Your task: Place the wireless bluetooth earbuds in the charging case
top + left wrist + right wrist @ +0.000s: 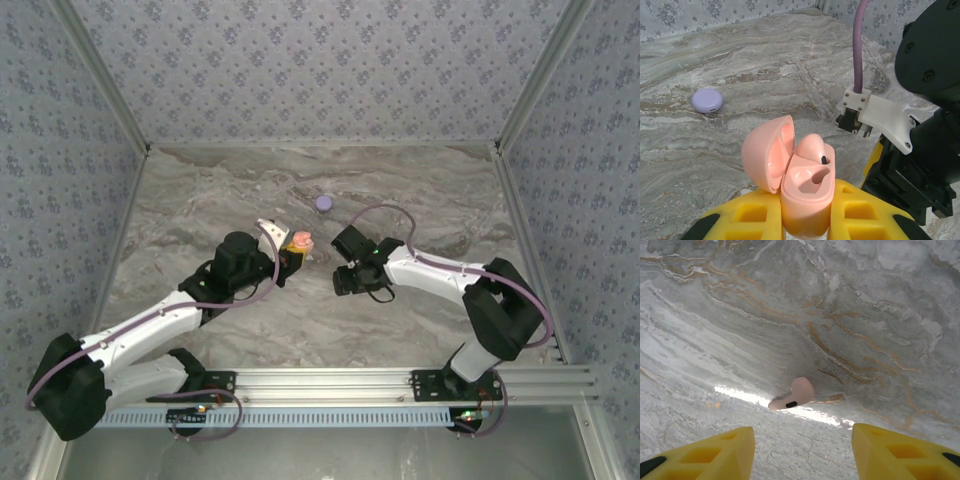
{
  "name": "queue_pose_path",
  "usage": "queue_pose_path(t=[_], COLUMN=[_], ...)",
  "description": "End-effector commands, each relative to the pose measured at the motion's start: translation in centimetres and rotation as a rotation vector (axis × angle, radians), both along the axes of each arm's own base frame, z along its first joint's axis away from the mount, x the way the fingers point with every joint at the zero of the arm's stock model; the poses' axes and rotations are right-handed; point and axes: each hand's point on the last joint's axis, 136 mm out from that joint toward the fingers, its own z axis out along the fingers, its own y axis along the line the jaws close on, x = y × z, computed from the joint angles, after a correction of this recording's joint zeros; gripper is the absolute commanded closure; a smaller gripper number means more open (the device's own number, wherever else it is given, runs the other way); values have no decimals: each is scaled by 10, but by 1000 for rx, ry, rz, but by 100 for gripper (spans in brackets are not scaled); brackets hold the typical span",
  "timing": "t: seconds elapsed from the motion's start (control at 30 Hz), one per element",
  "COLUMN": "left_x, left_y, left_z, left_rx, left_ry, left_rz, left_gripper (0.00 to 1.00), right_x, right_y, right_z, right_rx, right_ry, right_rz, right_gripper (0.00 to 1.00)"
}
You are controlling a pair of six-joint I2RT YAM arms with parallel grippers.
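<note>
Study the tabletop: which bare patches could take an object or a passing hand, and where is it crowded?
Free: the table left of the purple case; its far right corner; the near strip between the arms. Crowded: mid-table, where the left gripper holds the pink case beside the right gripper and a loose earbud.

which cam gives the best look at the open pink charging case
Left wrist view: the pink charging case is close up in the left gripper, lid open, one earbud seated, the other socket empty. The top external view shows the case as a small pink blob at that gripper's tip.
</note>
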Motion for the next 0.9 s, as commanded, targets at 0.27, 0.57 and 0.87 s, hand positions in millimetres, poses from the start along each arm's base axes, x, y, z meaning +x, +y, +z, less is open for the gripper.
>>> queue_pose_path(t=[0.27, 0.57, 0.87], left_x=[0, 0, 1], left_y=[-1, -2, -3], left_z=[18, 17, 16], left_rx=[-24, -19, -19], left_ry=[-46, -43, -40], left_rz=[-7, -8, -9], left_gripper=[89, 89, 89], right_x=[4, 7, 9], right_y=[7, 10, 6], right_z=[-20, -30, -33], right_rx=[6, -32, -99], right_ry=[63, 85, 85], right_rz=[-92, -82, -50], right_gripper=[49, 56, 69])
